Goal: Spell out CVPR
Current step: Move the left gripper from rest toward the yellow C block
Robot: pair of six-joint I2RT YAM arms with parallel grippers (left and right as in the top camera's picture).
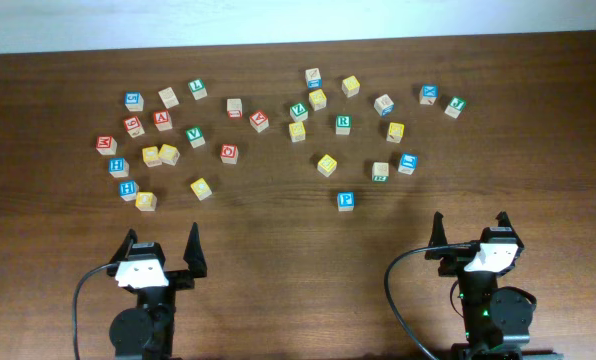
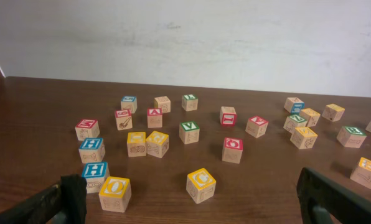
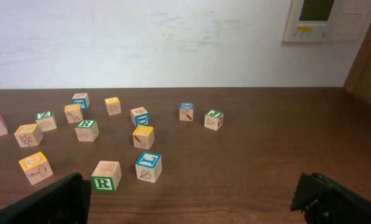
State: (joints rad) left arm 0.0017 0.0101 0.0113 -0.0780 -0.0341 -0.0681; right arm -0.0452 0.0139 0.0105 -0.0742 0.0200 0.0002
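Letter blocks lie scattered across the far half of the brown table [image 1: 298, 250]. A blue P block [image 1: 346, 200] sits alone, nearest the front. A green R block [image 1: 343, 124] also shows in the right wrist view [image 3: 86, 129]. A green V block [image 1: 195, 135] also shows in the left wrist view [image 2: 188, 130]. A yellow block reading C or G [image 1: 200, 188] lies just ahead of the left gripper [image 2: 201, 183]. My left gripper [image 1: 161, 250] [image 2: 192, 208] is open and empty. My right gripper [image 1: 468, 232] [image 3: 195, 205] is open and empty.
Another green V-like block [image 1: 298, 110] sits mid-back. A yellow O block [image 2: 114, 193] and a blue H block [image 2: 95, 175] lie near the left fingertip. A block with a green R side [image 3: 106, 176] and a blue block [image 3: 148, 167] lie ahead of the right gripper.
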